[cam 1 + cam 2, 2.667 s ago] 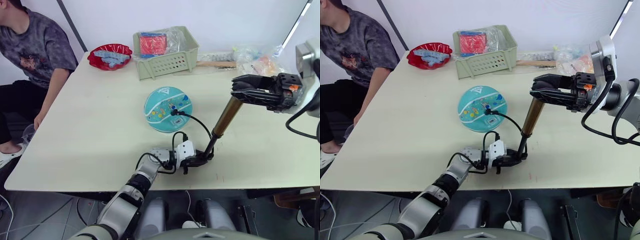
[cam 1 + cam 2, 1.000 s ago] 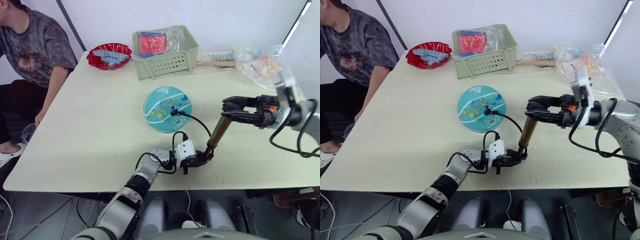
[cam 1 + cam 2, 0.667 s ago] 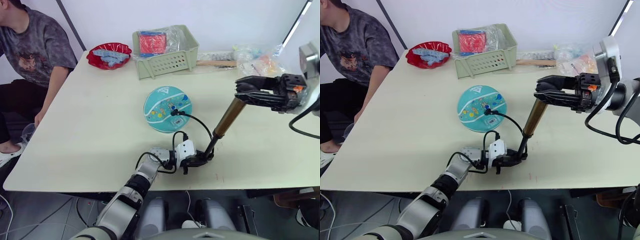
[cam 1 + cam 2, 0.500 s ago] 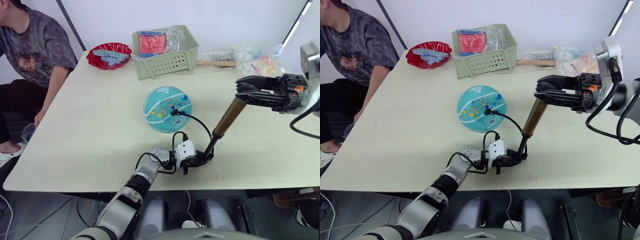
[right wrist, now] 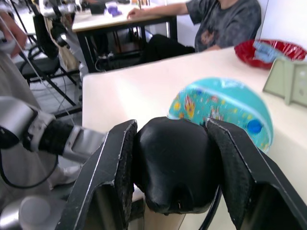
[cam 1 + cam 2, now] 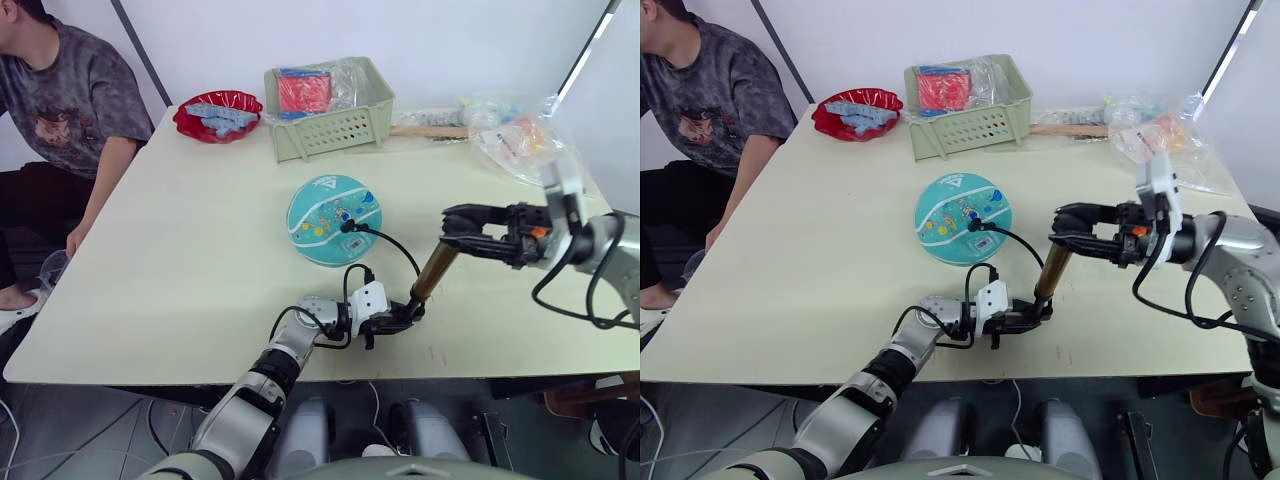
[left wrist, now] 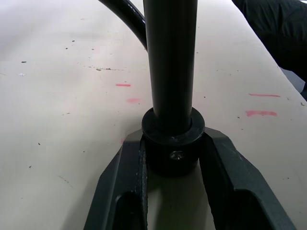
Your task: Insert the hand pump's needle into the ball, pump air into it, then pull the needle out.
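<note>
My left pincer (image 6: pixel 403 316) lies low on the table (image 6: pixel 200 240) near its front edge, its two fingers (image 7: pixel 225 177) closed tight on the black bottom cap of the pump (image 6: pixel 432 270), which stands tilted up from there toward my right side. My right pincer (image 6: pixel 462 232) is clamped on the pump's black handle (image 5: pixel 175 163) at the top, a finger pressed on each side of it. The ball (image 6: pixel 334 219) rests on the table just beyond the pump, and the black hose (image 6: pixel 395 243) arcs from the pump's base to the needle (image 6: pixel 349 227), whose fitting sits on the ball's top.
</note>
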Motion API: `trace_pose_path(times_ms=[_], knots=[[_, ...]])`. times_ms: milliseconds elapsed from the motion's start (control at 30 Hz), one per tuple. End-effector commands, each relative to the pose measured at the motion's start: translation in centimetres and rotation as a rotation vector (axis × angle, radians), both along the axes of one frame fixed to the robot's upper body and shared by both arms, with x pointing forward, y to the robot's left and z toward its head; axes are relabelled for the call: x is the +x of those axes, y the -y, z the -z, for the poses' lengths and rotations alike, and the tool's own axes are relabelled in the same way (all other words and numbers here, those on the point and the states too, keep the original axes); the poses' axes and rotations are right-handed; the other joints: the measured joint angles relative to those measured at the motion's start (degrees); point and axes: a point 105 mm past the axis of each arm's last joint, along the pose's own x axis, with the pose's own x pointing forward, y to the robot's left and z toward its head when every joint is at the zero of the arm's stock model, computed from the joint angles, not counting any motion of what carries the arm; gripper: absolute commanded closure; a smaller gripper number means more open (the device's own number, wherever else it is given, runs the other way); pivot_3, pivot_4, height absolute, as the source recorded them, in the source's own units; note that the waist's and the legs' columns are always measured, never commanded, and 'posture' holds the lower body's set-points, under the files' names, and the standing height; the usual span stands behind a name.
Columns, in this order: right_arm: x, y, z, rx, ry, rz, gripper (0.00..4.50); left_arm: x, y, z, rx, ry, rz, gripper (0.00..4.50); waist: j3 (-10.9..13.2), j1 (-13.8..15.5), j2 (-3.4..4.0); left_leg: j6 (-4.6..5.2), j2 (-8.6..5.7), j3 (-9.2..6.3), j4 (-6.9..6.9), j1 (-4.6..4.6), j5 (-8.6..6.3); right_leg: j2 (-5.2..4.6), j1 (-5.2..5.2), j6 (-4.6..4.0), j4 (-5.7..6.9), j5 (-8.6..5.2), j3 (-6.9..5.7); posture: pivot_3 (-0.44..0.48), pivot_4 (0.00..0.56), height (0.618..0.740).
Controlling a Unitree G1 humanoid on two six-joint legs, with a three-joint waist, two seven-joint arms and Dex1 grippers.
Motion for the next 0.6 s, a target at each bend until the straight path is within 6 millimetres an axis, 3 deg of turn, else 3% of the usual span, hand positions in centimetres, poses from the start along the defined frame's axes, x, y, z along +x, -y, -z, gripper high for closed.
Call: trace_pose_path(times_ms=[33,233,333,600], knots=[[0.5,0.5,3.9,-0.087,-0.073,0.058,2.69,-2.4,-1.3,4.0,0.137,-0.118,0.033,3.43,0.0,0.0,0.00,0.00,0.00,0.00,0.00,0.02,0.00,0.00,0.02,-0.01,0.00,0.00,0.00,0.000,0.150,0.738],[0.6,0.6,6.5,-0.138,-0.038,0.087,2.69,-2.4,-1.1,3.8,0.129,-0.118,0.029,3.43,-0.1,0.0,-0.06,0.00,0.00,0.01,0.00,0.11,0.00,0.00,0.10,-0.10,0.01,-0.06,0.00,0.000,0.150,0.738],[0.7,0.7,6.6,-0.127,-0.040,0.096,2.69,-2.3,-1.2,3.7,0.128,-0.118,0.028,3.43,-0.1,0.0,0.00,0.00,0.00,0.02,0.00,0.10,0.00,0.00,0.09,-0.09,0.00,-0.06,0.01,0.000,0.150,0.738],[0.9,0.8,3.0,-0.067,0.015,0.071,2.69,-2.5,-1.2,3.8,0.130,-0.118,0.031,3.43,-0.1,0.0,0.00,0.00,0.00,-0.01,0.00,0.09,0.00,-0.01,0.09,-0.14,0.00,-0.06,0.01,0.000,0.150,0.738]])
